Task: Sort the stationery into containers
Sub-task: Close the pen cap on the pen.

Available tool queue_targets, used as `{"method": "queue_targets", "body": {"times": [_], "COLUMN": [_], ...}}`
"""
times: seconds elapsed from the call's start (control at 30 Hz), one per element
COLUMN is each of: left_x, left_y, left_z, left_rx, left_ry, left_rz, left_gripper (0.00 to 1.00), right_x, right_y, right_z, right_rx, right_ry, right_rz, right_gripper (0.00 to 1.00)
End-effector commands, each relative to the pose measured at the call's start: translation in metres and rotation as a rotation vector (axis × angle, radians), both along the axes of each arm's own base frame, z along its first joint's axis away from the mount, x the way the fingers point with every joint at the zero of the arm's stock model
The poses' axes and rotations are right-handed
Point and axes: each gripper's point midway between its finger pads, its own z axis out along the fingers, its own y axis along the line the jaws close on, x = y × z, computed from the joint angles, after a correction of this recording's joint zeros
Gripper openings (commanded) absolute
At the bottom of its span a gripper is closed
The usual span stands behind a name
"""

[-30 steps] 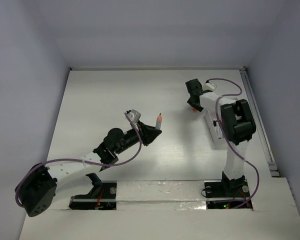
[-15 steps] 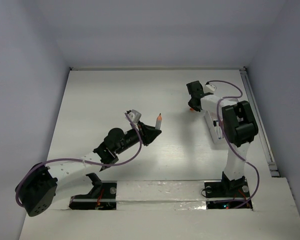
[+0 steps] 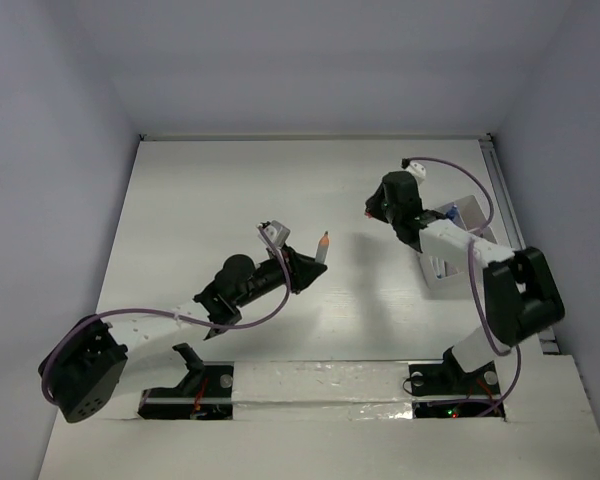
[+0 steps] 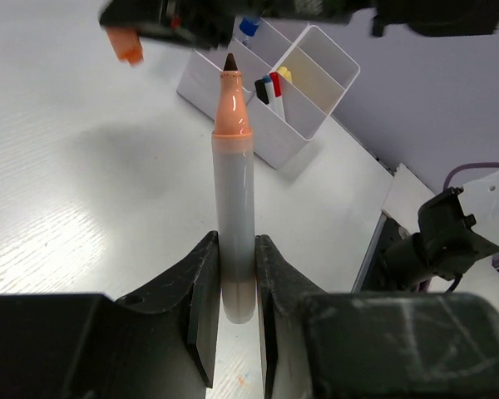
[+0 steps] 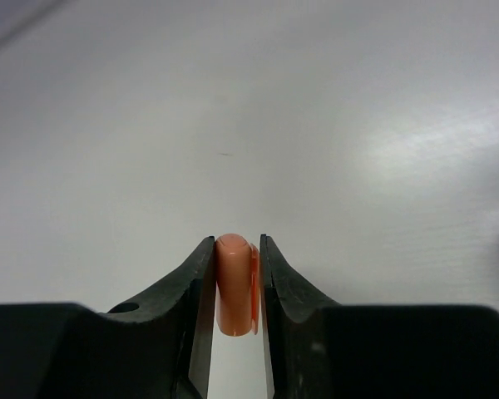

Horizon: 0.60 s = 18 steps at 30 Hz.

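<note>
Table (image 3: 200, 200): left tool (image 4: 235, 270) holds marker (image 4: 233, 174) upright; right tool (image 5: 236, 253) grips cap (image 5: 233, 291).

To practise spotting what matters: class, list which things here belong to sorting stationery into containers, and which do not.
Job: marker in left gripper; orange cap in right gripper; containers; pens inside them.
Not the job: purple cables; table.

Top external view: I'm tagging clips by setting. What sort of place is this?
Probably a robot test cell: a white table boxed in by plain walls, with a left arm and a right arm bolted at its near edge.
</note>
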Motion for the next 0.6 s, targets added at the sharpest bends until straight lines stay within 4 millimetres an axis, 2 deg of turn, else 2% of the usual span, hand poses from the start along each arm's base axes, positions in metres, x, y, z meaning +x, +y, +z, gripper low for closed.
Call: {"method": "queue_targets", "body": {"times": [0.0,0.07,0.1,0.2,0.23,0.27,0.33,0.37,0.4,0.43,0.57], "left_x": [-0.005,-0.008,-0.009,-0.017,-0.019,-0.024,-0.027,-0.028,-0.028,-0.025,-0.022], "left_y": [-0.013,-0.015,-0.016,-0.020,-0.022,-0.024,-0.028,-0.030,-0.031,-0.032,-0.037], "left_z": [0.050,0.056,0.062,0.079,0.085,0.089,0.102,0.101,0.109,0.108,0.112], "left_rx": [-0.136,-0.159,-0.178,-0.244,-0.270,-0.291,-0.329,-0.334,-0.353,-0.352,-0.356], "left_ry": [-0.068,-0.063,-0.062,-0.052,-0.059,-0.040,-0.047,-0.028,-0.039,-0.035,-0.028], "left_rz": [-0.059,-0.078,-0.084,-0.133,-0.151,-0.183,-0.211,-0.228,-0.237,-0.237,-0.243], "left_gripper": [0.00,0.00,0.00,0.00,0.00,0.00,0.00,0.00,0.00,0.00,0.00], "right_x": [0.001,-0.014,-0.023,-0.044,-0.053,-0.064,-0.076,-0.085,-0.093,-0.101,-0.118], "right_y": [0.034,0.045,0.045,0.052,0.053,0.060,0.062,0.070,0.077,0.080,0.089], "right_z": [0.109,0.127,0.146,0.167,0.188,0.190,0.213,0.219,0.225,0.237,0.255], "right_rx": [0.106,0.153,0.176,0.251,0.284,0.317,0.361,0.386,0.403,0.419,0.467], "right_ry": [-0.333,-0.401,-0.450,-0.541,-0.609,-0.616,-0.692,-0.702,-0.719,-0.755,-0.811], "right_rz": [0.184,0.258,0.277,0.349,0.374,0.414,0.449,0.496,0.524,0.545,0.606], "right_gripper": [0.03,0.03,0.03,0.00,0.00,0.00,0.00,0.00,0.00,0.00,0.00]}}
